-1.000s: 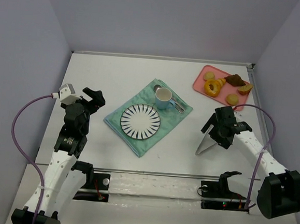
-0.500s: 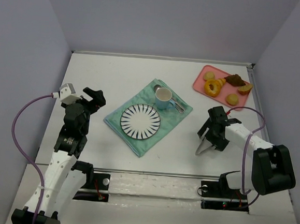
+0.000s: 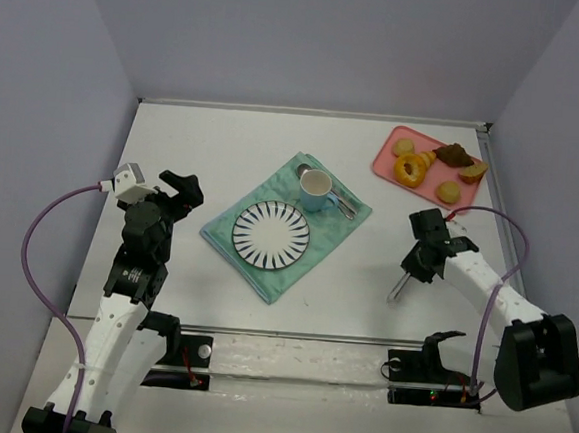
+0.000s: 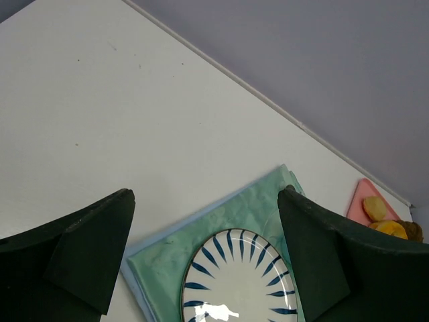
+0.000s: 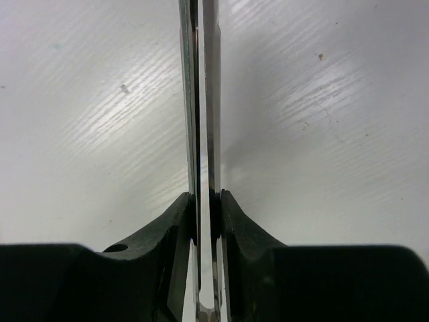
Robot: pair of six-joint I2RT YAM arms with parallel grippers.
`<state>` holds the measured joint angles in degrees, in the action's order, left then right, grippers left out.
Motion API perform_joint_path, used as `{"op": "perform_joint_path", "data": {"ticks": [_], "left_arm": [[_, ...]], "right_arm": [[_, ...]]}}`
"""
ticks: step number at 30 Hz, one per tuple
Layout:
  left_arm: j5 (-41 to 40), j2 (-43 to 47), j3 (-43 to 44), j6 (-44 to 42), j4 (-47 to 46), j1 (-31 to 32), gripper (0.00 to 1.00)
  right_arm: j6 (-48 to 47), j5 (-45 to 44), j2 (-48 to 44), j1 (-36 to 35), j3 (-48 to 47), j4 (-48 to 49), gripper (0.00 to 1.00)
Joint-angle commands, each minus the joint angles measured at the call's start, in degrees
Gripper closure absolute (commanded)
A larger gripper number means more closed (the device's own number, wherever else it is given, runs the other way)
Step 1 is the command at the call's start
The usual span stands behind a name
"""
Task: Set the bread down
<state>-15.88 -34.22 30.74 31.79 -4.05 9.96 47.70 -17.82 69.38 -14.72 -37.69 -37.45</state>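
Overhead, a white table (image 3: 225, 141) is walled in by pale lilac panels, with two robot arms mounted at its near edge. At the far right corner sits a pink tray (image 3: 388, 156), and the bread (image 3: 410, 169) – a golden, ring-shaped pastry with a darker hole – lies on the tray's left half. Small yellow buns (image 3: 403, 146) and a brown croissant-like piece (image 3: 455, 154) share the tray with it.

Near the middle of the table a green cloth (image 3: 218, 236) lies at an angle. On it rests a white plate (image 3: 270, 235) with dark blue stripes fanning out from its centre, and just behind the plate a pale blue cup (image 3: 317, 189) stands upright with a spoon (image 3: 343, 203) beside it.

The right gripper (image 3: 413, 266) hangs over bare table, well apart from the tray and to the right of the cloth. It is pinched tight on a pair of metal tongs (image 3: 397, 290) – in the right wrist view the two blades (image 5: 204, 100) are pressed flat together, pointing down at the tabletop.

The left gripper (image 3: 181, 188) is raised to the left of the cloth with its fingers (image 4: 94, 248) spread wide and nothing between them
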Motion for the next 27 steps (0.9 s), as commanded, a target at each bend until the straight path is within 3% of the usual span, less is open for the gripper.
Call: {"op": "perform_joint_path", "data": {"ticks": [1, 5, 10, 13, 16, 19, 27], "left_arm": [[-0.8, 0.6, -0.2, -0.2, -2.9, -0.2, 0.01], [-0.7, 0.7, -0.4, -0.2, -3.1, -0.2, 0.01], [-0.4, 0.6, -0.5, -0.2, -3.3, -0.2, 0.01], [-0.6, 0.1, -0.6, -0.3, -3.4, -0.2, 0.01], [-0.7, -0.8, 0.0, -0.6, -3.1, -0.2, 0.01], [-0.7, -0.9, 0.2, -0.7, -2.7, -0.3, 0.01], [-2.0, 0.2, -0.2, -0.8, -2.7, -0.3, 0.01]], "right_arm": [[-3.6, -0.9, -10.6, -0.5, -4.9, -6.1, 0.78], [-14.4, 4.5, -15.9, -0.5, -9.2, -5.8, 0.78], [-22.4, 2.7, -11.7, -0.5, -14.7, -3.0, 0.77], [-24.2, 0.5, -5.6, -0.5, -19.3, -1.3, 0.61], [-26.6, 0.4, 0.1, -0.5, -24.8, 0.2, 0.58], [-29.9, 3.5, 4.3, 1.4, -29.0, 1.6, 0.47], [-32.8, 7.5, 11.2, 7.9, -35.2, 1.7, 0.41]]}}
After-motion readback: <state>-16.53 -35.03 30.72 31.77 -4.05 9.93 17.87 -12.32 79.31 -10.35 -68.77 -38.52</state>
